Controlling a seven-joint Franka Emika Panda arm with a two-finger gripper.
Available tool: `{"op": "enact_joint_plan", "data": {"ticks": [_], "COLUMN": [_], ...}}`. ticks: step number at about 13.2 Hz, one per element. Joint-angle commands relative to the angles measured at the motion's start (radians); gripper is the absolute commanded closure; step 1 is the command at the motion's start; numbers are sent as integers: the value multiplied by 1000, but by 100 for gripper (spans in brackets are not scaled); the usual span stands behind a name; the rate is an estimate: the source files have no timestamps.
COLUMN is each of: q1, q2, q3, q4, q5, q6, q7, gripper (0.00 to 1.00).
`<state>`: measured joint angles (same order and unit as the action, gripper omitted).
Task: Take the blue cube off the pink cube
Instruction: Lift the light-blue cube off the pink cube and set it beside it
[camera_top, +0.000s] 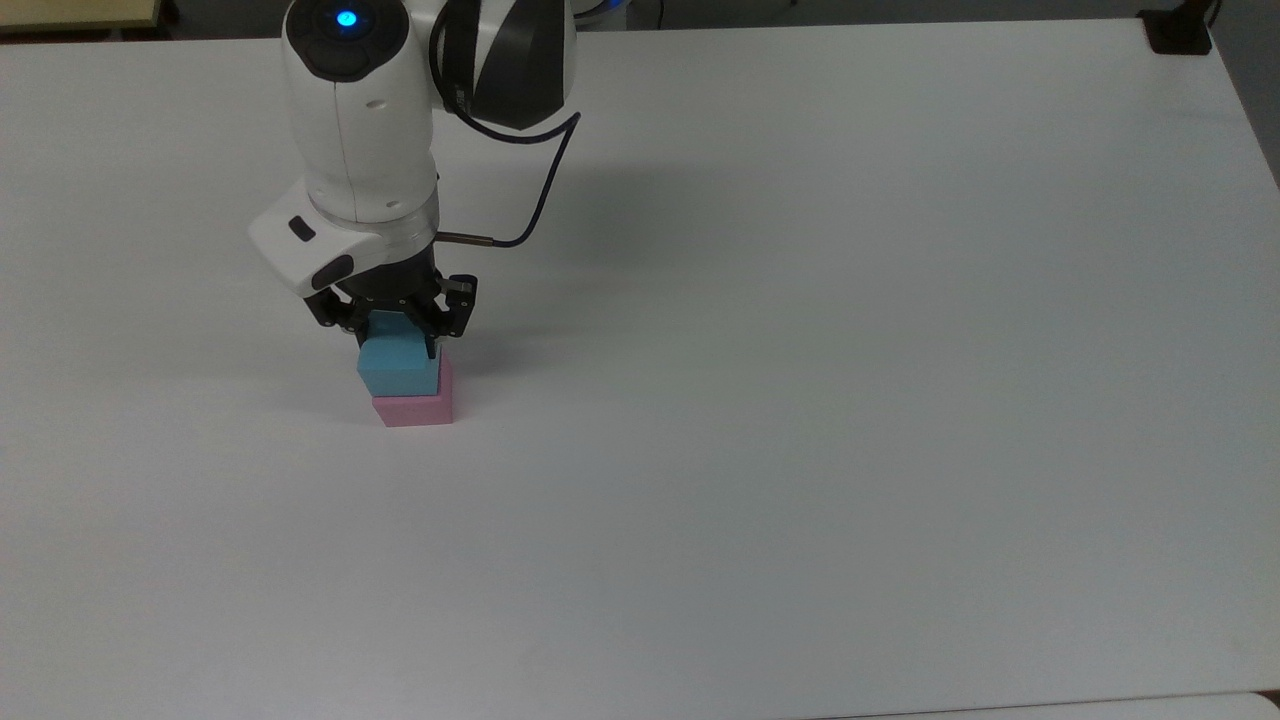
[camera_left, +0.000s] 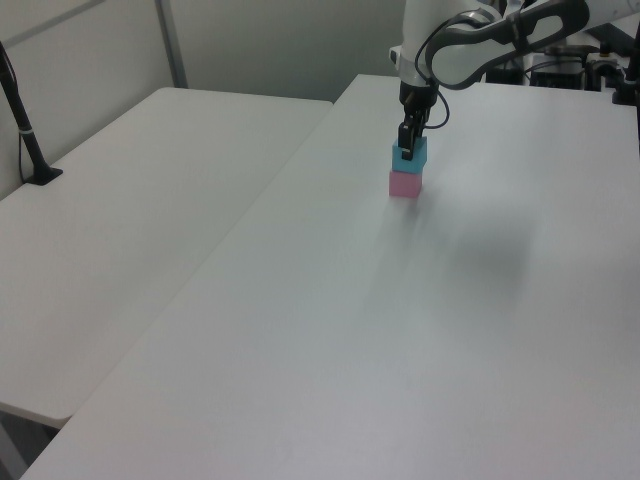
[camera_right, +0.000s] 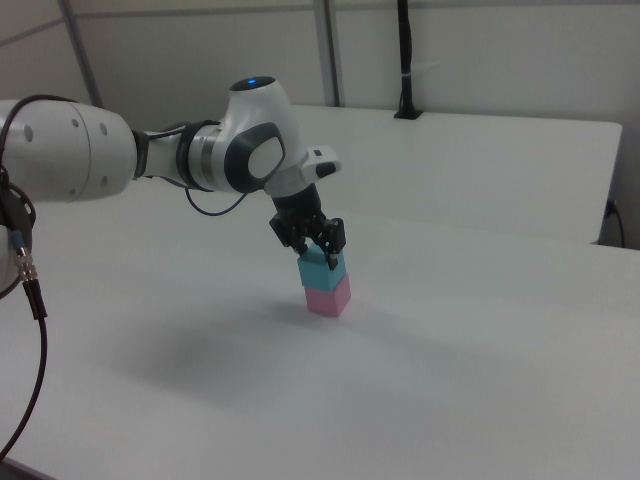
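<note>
The blue cube (camera_top: 398, 368) sits on top of the pink cube (camera_top: 415, 408) on the white table (camera_top: 800, 400), left of centre in the top view. My gripper (camera_top: 393, 345) has come down and slightly toward the top view's front, onto the stack. Its black fingers press against the blue cube's two opposite sides and cover its upper part. The left view shows the gripper (camera_left: 408, 150) on the blue cube (camera_left: 409, 157), above the pink cube (camera_left: 405, 184). In the right view the fingers (camera_right: 331, 258) clasp the blue cube (camera_right: 320, 270), which rests on the pink cube (camera_right: 328, 298).
A second white table (camera_left: 130, 210) adjoins on the left view's left, with a black post (camera_left: 28, 135) clamped to it. A black clamp (camera_top: 1180, 35) sits at the top view's far right corner. The arm's cable (camera_top: 540, 190) hangs beside the wrist.
</note>
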<state>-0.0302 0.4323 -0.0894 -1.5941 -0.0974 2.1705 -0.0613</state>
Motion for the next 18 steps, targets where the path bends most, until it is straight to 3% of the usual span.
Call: {"op": "enact_joint_plan", "data": {"ticks": [1, 4, 7, 10, 11, 12, 16, 18], "q1": [19, 50, 102, 153, 165, 167, 154, 153], "q2": [-36, -53, -41, -1, 6, 5, -67, -150], "q3": [8, 65, 76, 76, 76, 76, 73, 62], "q4": [-3, -13, -44, -47, -62, -61, -44, -43], "q5": [4, 2, -7, -7, -7, -7, -8, -8], "q6": [-26, -69, -60, -49, -26, -23, -59, -173], "q7": [-3, 78, 155, 225, 241, 259, 250, 258], "gripper": [62, 62, 59, 39, 28, 0, 0, 0]}}
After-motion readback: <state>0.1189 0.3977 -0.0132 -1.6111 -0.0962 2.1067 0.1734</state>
